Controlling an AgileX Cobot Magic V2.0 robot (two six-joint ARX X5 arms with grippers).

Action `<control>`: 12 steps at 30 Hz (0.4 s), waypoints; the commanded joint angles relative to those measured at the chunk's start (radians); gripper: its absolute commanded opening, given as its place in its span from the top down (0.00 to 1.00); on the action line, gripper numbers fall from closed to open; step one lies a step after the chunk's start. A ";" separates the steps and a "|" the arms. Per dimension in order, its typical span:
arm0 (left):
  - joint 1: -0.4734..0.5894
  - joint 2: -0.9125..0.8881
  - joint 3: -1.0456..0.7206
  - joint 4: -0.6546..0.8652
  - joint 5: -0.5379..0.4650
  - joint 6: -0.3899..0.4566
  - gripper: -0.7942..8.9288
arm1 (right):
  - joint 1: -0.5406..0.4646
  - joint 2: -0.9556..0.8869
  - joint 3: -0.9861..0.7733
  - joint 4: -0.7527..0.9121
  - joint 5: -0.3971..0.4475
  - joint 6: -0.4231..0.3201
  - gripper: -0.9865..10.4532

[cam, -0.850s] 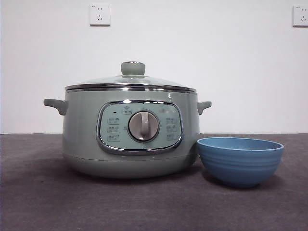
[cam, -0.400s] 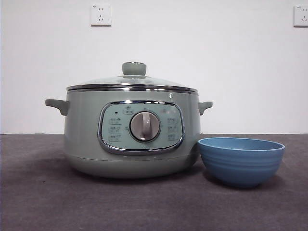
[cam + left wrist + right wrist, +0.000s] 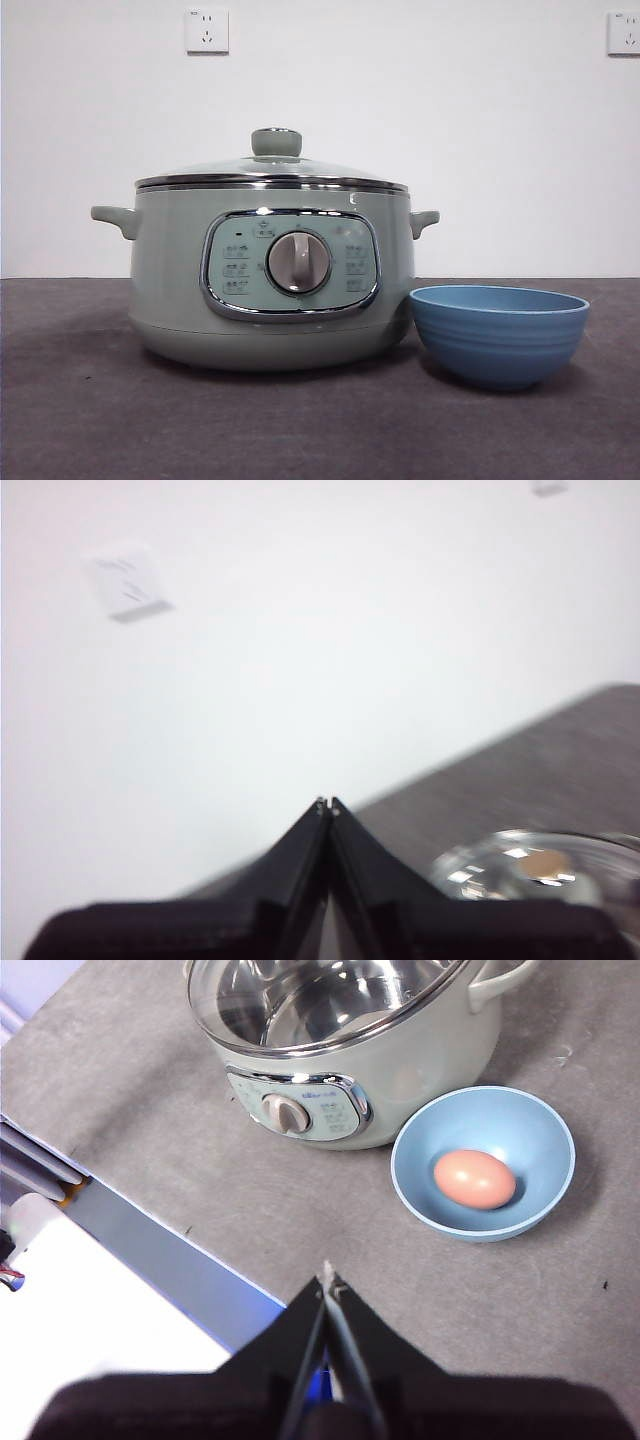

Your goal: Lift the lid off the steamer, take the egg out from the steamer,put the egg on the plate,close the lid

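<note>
This looks like a robot test room or lab set up as a mock kitchen: a bare white wall [image 3: 420, 130] with two plain wall sockets [image 3: 207, 30], a grey felt-covered worktop [image 3: 300, 420], and only a steamer [image 3: 270, 270] and a blue plate [image 3: 500, 335] laid out

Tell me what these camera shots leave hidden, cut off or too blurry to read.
- Egg: unseen in the front view, hidden behind the blue bowl's wall; only the right wrist view shows it.
- Steamer interior: front view blocks it; right wrist view crops the far rim.
- Lid: left wrist view is blurred and cut by the edge.
- Control panel icons: too small to read.
</note>
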 commanded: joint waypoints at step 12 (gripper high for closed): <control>0.093 -0.366 -0.695 0.241 -0.112 -0.072 0.92 | 0.001 0.000 -0.003 0.003 0.001 -0.004 0.91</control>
